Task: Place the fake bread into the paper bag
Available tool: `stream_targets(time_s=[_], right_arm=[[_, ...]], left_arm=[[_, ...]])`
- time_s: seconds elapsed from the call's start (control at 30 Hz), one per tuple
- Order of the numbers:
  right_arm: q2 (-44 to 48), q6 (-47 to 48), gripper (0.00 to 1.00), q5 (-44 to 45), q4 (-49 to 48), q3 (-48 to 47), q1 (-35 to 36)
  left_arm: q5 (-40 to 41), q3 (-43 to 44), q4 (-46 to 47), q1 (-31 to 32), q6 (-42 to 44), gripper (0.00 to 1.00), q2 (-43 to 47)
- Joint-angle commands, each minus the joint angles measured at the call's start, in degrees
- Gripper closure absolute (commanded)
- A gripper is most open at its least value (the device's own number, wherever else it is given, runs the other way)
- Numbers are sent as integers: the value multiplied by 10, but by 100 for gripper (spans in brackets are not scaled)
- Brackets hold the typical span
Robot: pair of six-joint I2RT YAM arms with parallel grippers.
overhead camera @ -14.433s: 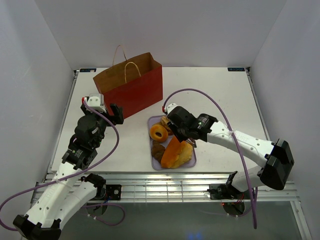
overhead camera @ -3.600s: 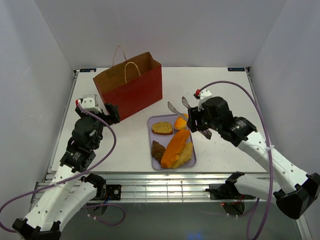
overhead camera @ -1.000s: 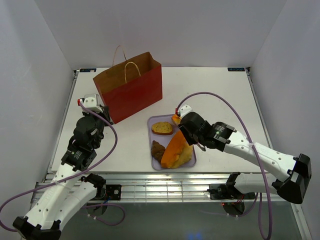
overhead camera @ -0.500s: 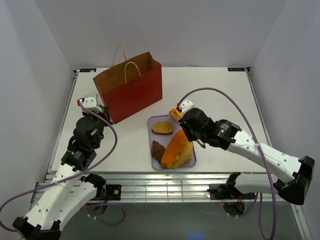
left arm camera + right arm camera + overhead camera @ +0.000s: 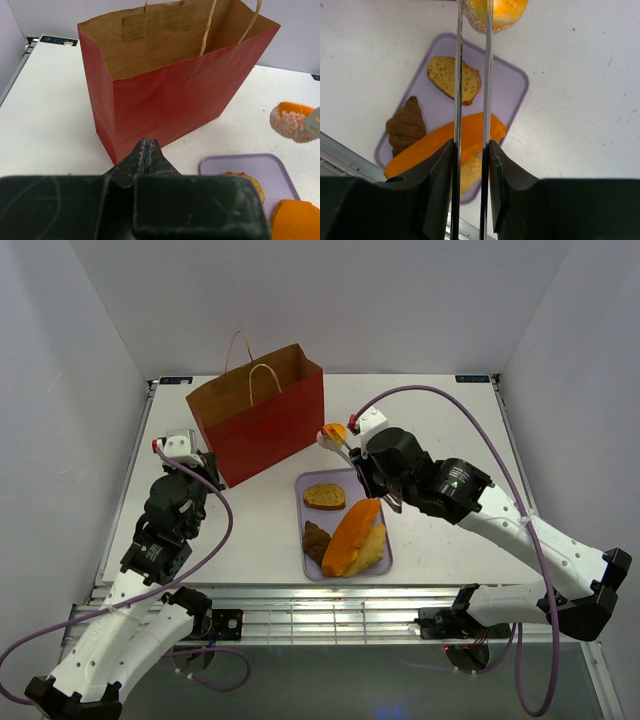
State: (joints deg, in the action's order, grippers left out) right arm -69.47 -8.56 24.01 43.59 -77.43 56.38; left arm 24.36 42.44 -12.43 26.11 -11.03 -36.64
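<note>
White desk (image 5: 440, 420) runs from our arm bases to plain pale walls (image 5: 350, 300), matte and lightly scuffed, so we expect nothing to slide on it.

Nearest to us lies the lavender tray (image 5: 507, 82). It carries three or four pieces of fake bread: a long orange loaf (image 5: 352, 535) with a yellow piece tucked against it, a dark brown piece (image 5: 317, 540) and a toast slice (image 5: 324, 496).

Our left pincer (image 5: 146, 150) is clenched on nothing, with its tips just before the foot of the bag.

Our right pincer (image 5: 470, 155) is clamped around the metal tongs (image 5: 458, 75). Their far tips pinch an orange bun (image 5: 334, 432) with a pale speckled underside, lifted off the tray and hanging beside the bag, below its rim.

We judge the bun light and probably soft or hollow. It is round enough to roll out of thin blades, so a grip across its widest middle seems safest.

Beyond stands the paper bag (image 5: 275, 430), red outside and kraft brown inside, upright with its mouth open. We take it to be light and easy to tip, so we would come in from above its rim.
</note>
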Motion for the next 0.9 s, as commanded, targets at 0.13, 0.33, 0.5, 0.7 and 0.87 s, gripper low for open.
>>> stream_targets(time_s=[0.13, 0.33, 0.5, 0.7, 0.87], right_arm=[[-51, 38, 92, 24, -30, -126, 1], [-95, 61, 92, 48, -33, -212, 0], [-119, 72, 92, 45, -44, -248, -6], [-148, 83, 92, 39, -50, -301, -9], [-178, 104, 92, 39, -51, -344, -11]], left_arm=[[-3, 3, -3, 4, -4, 100, 5], [-3, 1, -2, 3, -4, 100, 4], [-5, 1, -1, 3, -4, 100, 3], [-1, 1, -1, 3, -4, 86, 3], [4, 0, -1, 3, -6, 33, 8]])
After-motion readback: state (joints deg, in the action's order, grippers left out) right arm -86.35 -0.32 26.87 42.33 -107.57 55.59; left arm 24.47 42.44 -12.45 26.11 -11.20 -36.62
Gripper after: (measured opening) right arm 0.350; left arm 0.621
